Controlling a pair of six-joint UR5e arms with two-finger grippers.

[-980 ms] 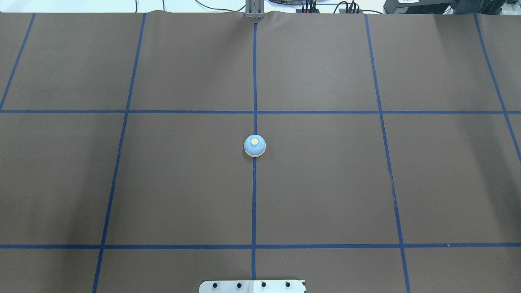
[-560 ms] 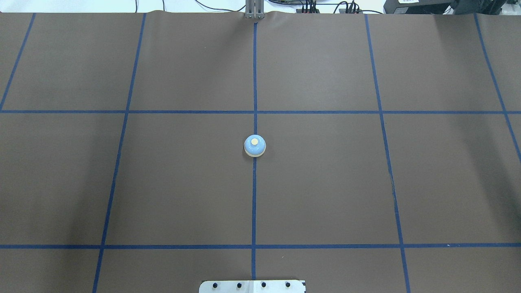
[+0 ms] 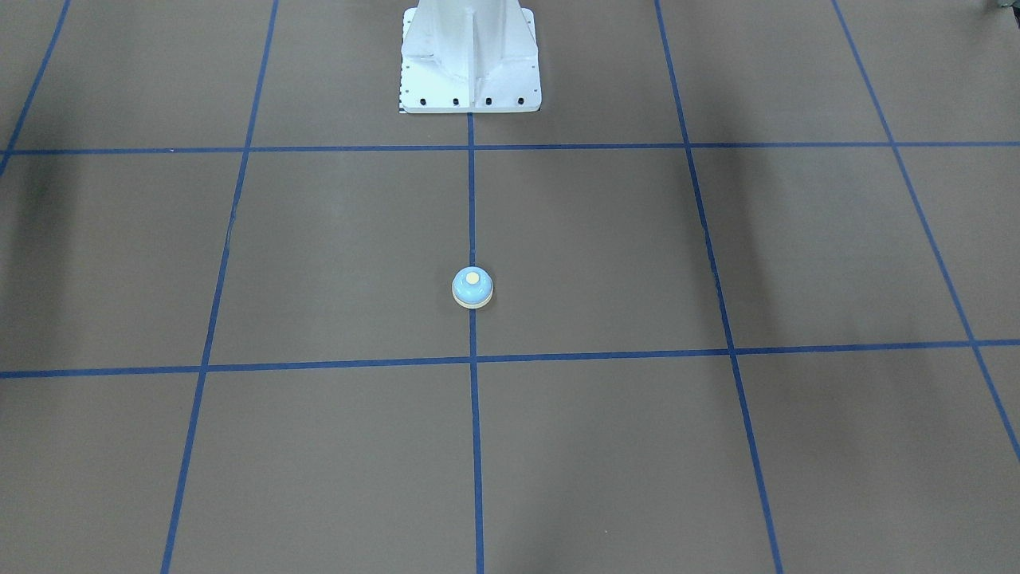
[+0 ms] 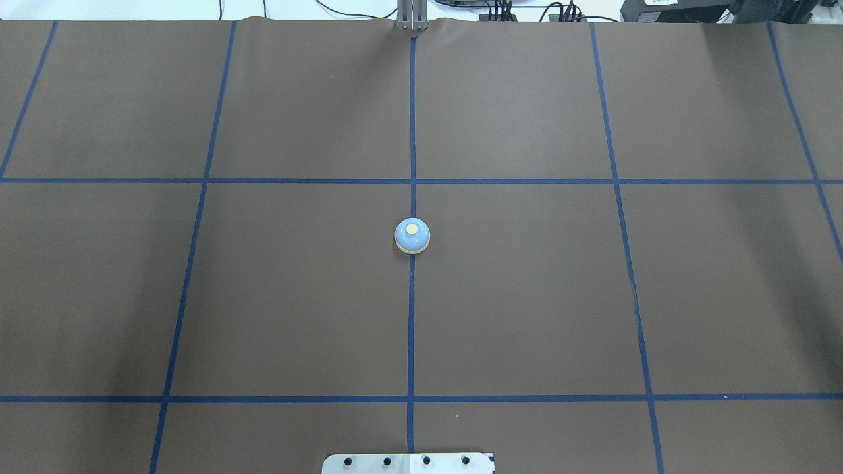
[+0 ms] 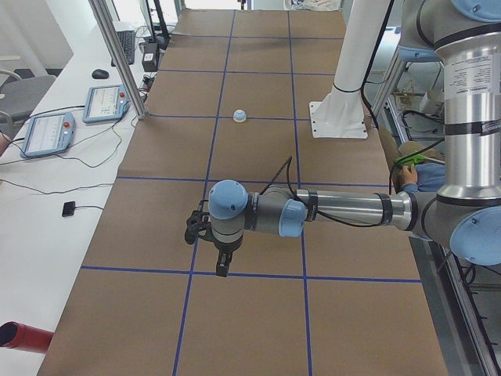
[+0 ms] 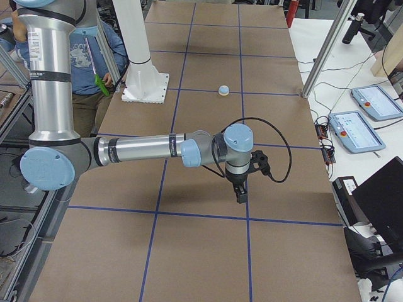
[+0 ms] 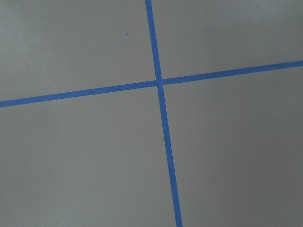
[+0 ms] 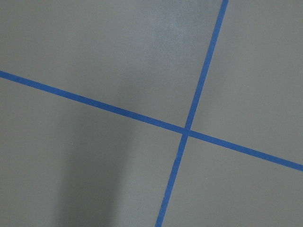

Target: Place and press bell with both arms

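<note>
The small light-blue bell (image 4: 412, 236) with a cream base and cream button stands alone on the centre tape line of the brown table. It also shows in the front view (image 3: 472, 288) and, far off, in both side views (image 5: 239, 117) (image 6: 223, 90). No arm is in the overhead or front views. My left gripper (image 5: 221, 266) hangs over the table's left end, fingers down, far from the bell. My right gripper (image 6: 242, 195) hangs over the right end, also far from it. I cannot tell whether either is open or shut. Both wrist views show only table and tape.
The brown table (image 4: 527, 296) carries a blue tape grid. The white bolted pedestal (image 3: 470, 56) stands at the robot's side. Teach pendants (image 5: 106, 103) (image 6: 356, 131) and cables lie on the white bench beyond the far edge. A person (image 6: 94, 60) sits behind the robot.
</note>
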